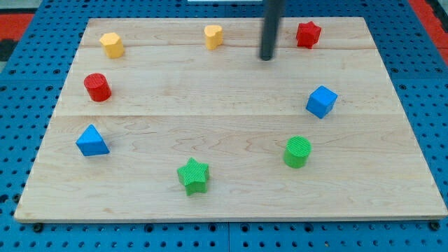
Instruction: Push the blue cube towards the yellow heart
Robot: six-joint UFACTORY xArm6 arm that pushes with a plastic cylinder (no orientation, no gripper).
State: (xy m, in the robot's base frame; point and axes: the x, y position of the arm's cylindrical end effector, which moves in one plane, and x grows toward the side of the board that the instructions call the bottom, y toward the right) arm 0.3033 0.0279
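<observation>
While apart — my tip (267, 59), blue cube (321, 101)

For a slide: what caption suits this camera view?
My tip moves near the view's top between yellow heart and red star, above blue cube.

A yellow six-sided block (111, 44) sits near the top left corner of the light wooden board (231, 189). Below it is a red round block (97, 87). Lower down on the left is a blue triangle block (92, 141). A green star block (193, 175) and a green round block (297, 152) sit near the bottom. A red star block (308, 33) is at the top right. Blue pegboard (427, 84) lies around the board.
</observation>
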